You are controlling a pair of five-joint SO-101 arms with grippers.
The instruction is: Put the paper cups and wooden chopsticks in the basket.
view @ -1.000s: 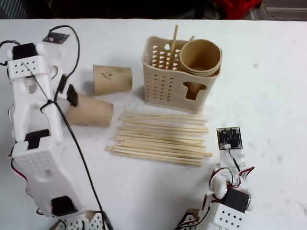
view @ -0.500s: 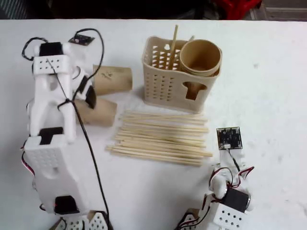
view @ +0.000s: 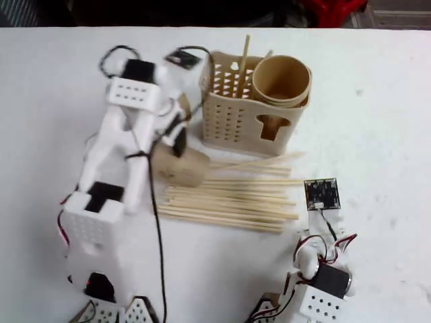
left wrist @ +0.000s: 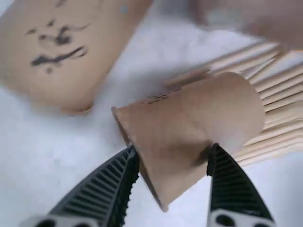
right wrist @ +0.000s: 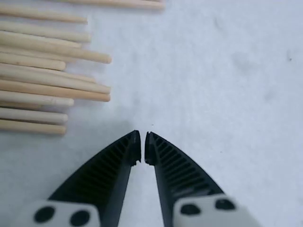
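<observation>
Chopsticks in a loose bundle on the white surface, ends just ahead of the right gripper, closed on nothing and set low at the near edge. Farther out, at the bundle's left end, a paper cup on its side, pinched across its body between the fingers of the left gripper; impossible to tell whether resting on the sticks or just off them. Left arm stretched well out from its base, wrist beside the basket, gripper angled down onto the cup. Just beyond, a second cup lying loose on the surface. Farthest back, the basket upright, stacked cups in one compartment, an upright chopstick in the other. Likely trouble from here: thin wall buckling under the squeeze, cup slipping or swinging out of a sideways hold, its base dragging and scattering the bundle, or its rim catching the basket's wall on the way in.
</observation>
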